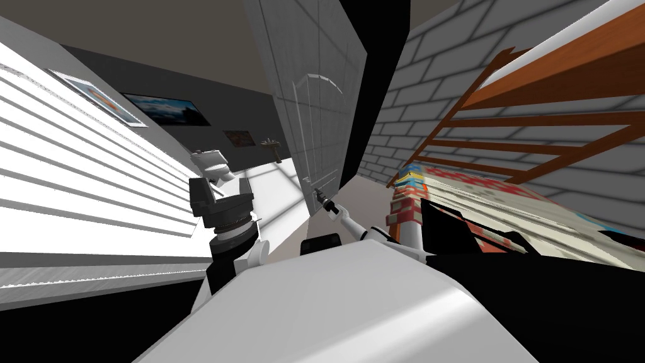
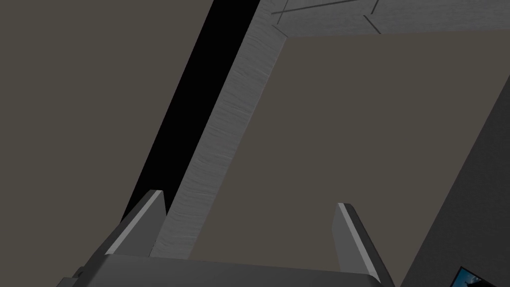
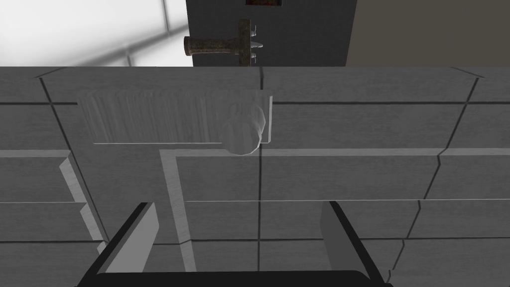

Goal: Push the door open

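A grey panelled door stands partly open ahead of me, with a black area along its right edge. My right arm reaches forward to it, and my right gripper is low on the door's near edge. In the right wrist view the door is close in front of the open right gripper, nothing between its fingers. A grey lever handle with a round hub lies just beyond the fingertips. My left gripper is raised at my left, away from the door, and stands open.
A wooden bunk frame and patterned bedding crowd my right, with the bedding draped over the end. A grey brick wall runs right of the doorway. White blinds line my left. A rusty fixture hangs on the dark far wall.
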